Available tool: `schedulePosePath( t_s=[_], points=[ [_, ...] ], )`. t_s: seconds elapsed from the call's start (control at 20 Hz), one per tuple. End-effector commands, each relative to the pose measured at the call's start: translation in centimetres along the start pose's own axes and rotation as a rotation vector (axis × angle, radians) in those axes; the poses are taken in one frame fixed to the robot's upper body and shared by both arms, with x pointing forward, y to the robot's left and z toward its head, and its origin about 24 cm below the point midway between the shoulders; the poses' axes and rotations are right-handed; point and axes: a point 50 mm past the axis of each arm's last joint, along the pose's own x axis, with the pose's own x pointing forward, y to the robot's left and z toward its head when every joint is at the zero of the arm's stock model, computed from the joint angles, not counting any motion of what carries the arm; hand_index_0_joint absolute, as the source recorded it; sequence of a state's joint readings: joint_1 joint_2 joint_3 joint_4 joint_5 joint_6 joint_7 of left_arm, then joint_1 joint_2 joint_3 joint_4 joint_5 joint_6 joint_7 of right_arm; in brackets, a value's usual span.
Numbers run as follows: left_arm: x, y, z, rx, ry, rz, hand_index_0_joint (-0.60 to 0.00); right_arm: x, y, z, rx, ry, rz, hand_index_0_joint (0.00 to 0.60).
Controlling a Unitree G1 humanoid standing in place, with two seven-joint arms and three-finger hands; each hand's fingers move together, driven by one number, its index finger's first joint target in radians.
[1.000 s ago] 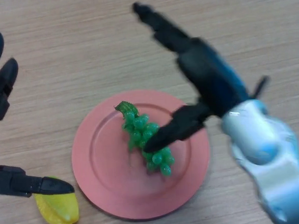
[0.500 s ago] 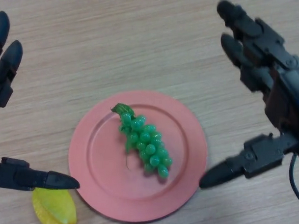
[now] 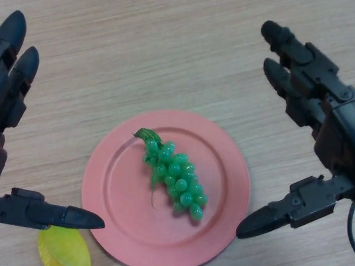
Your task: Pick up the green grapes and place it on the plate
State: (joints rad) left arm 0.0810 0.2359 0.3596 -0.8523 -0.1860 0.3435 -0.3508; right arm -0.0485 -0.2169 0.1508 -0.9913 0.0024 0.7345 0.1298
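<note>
Green grapes (image 3: 173, 175) mid-plate (image 3: 225, 160), w/ left robot hand (image 3: 7, 110) & right robot hand (image 3: 316, 105) spread, flanking rim.

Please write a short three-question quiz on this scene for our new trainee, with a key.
1. True or false: the green grapes lie on the pink plate.
2. The yellow fruit lies: A) on the plate, B) on the table beside the plate's edge, C) in the right hand.
3. What does the left hand hold?

Key: 1 true. 2 B. 3 Nothing; both hands are open, one on each side of the plate.
</note>
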Motion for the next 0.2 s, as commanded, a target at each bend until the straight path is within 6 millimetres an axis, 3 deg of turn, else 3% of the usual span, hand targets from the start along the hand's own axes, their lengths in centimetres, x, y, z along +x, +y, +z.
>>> schedulePosePath(
  t_s=[0.05,0.2],
  points=[
    [-0.44,0.64,2.67,0.086,-0.145,0.039,0.000,-0.49,-0.21,2.89,-0.039,-0.220,-0.030,0.000],
    [-0.46,0.40,2.84,0.084,-0.146,0.031,0.000,-0.45,-0.02,2.90,-0.034,-0.222,-0.024,0.000]
  ],
)
